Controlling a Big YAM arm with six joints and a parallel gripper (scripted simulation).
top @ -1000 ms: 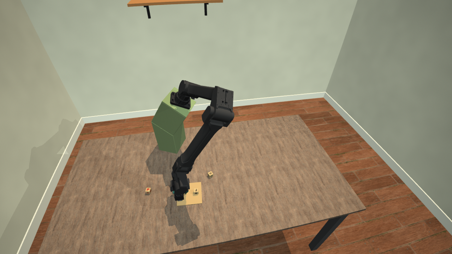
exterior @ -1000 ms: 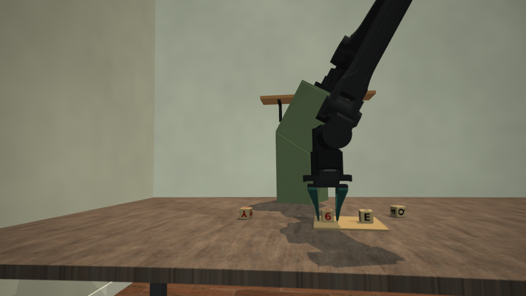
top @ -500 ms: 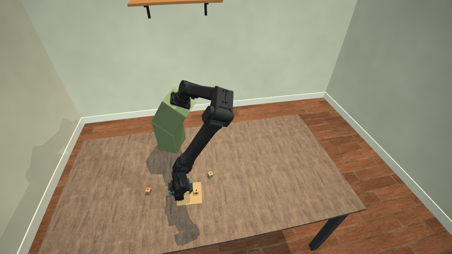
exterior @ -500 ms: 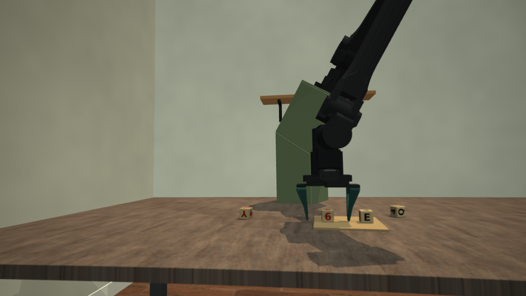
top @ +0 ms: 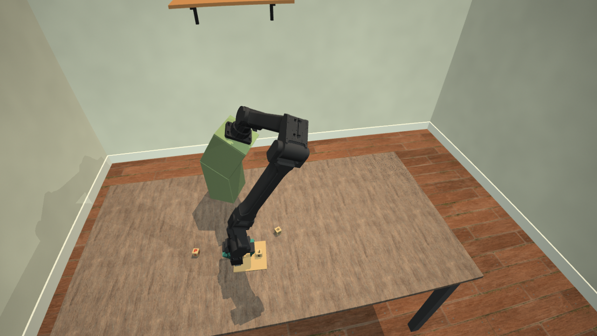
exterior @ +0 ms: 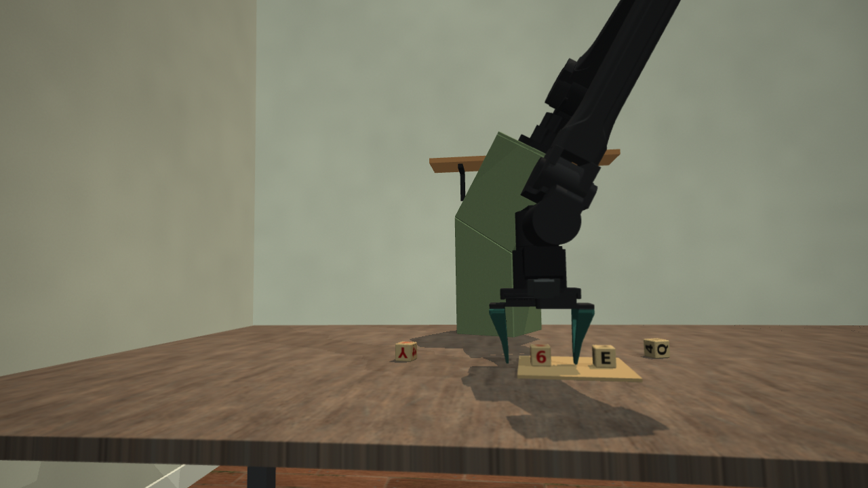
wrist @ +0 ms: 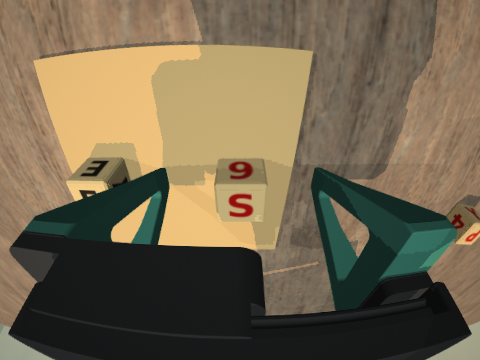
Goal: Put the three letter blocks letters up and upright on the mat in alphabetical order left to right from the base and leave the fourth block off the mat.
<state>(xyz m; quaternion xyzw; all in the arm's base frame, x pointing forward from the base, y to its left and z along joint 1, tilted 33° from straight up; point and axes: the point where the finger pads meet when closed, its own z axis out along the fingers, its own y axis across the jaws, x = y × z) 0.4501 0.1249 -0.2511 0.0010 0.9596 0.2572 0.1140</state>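
Note:
My gripper [exterior: 541, 363] [wrist: 240, 176] is open, its fingers standing apart on both sides of the S block [exterior: 540, 355] [wrist: 241, 200] without touching it. That block sits flat on the tan mat [top: 259, 263] [exterior: 576, 374] [wrist: 100, 100], red S on top and upright in the wrist view. The F block [top: 258, 252] [exterior: 603, 356] [wrist: 94, 172] stands on the mat, left of S in the wrist view; a finger partly hides its top there. The P block [top: 195, 251] [exterior: 405, 352] [wrist: 467, 227] lies off the mat, beyond the S side. The mat looks flat.
A fourth block [top: 278, 230] [exterior: 656, 348] lies off the mat beyond the F side; its top mark is too small to read. One fingertip is between F and S, the other beyond the mat's edge. The green pedestal [top: 223, 179] [exterior: 485, 278] stands behind.

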